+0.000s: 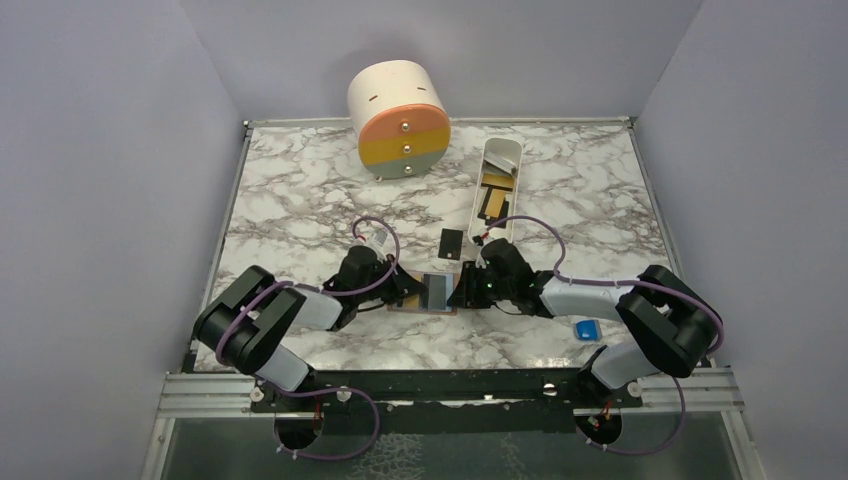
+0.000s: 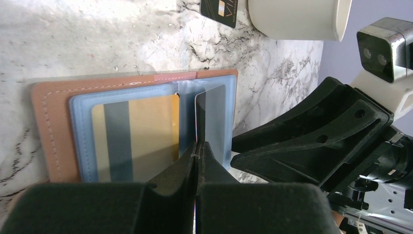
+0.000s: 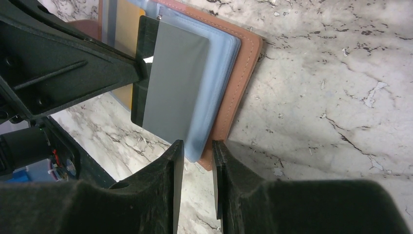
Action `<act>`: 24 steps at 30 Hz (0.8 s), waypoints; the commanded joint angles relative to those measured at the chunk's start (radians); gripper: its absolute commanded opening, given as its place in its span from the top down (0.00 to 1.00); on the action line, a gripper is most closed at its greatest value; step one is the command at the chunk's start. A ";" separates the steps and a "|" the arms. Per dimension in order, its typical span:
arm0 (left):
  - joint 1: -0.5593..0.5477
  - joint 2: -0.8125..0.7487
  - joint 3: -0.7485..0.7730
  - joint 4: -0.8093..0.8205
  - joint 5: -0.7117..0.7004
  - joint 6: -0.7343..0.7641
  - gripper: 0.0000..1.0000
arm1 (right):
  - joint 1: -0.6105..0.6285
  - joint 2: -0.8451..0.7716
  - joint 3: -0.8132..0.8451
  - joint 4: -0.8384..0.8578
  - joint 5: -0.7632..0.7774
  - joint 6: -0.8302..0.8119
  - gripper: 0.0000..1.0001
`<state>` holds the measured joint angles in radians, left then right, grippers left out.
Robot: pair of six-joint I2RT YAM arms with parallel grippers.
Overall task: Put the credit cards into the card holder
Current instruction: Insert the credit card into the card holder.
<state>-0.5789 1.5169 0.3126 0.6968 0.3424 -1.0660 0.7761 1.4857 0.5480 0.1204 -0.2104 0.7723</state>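
The card holder (image 1: 436, 293) lies open on the marble between both grippers, tan leather with light-blue inner faces (image 2: 53, 126) (image 3: 243, 73). A gold card with a grey stripe (image 2: 134, 141) sits in one pocket. My left gripper (image 2: 197, 145) (image 1: 414, 289) is shut on the edge of a dark grey credit card (image 3: 175, 83) (image 2: 214, 114), held over the other blue pocket. My right gripper (image 3: 197, 142) (image 1: 463, 293) stands slightly open at the holder's corner, with the corner between its fingers. Another black credit card (image 1: 451, 243) (image 2: 219, 9) lies flat on the table beyond the holder.
A long white tray (image 1: 495, 180) (image 2: 297, 19) with several cards stands at the back right. A round cream drawer unit (image 1: 398, 118) sits at the back centre. A small blue block (image 1: 587, 330) lies by the right arm.
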 commanded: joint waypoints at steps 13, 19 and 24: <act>-0.082 0.011 0.012 0.033 -0.058 -0.038 0.93 | 0.009 -0.056 0.038 -0.071 0.086 -0.058 0.72; -0.080 -0.081 -0.007 -0.037 -0.086 -0.052 0.61 | 0.009 -0.136 0.042 -0.110 0.095 -0.048 0.64; -0.069 -0.159 -0.019 -0.138 -0.132 -0.024 0.53 | 0.011 -0.129 0.036 -0.078 0.051 -0.010 0.63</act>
<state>-0.6559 1.4200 0.3042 0.6571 0.2703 -1.1152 0.7792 1.3586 0.5697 0.0345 -0.1513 0.7361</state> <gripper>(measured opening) 0.452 0.372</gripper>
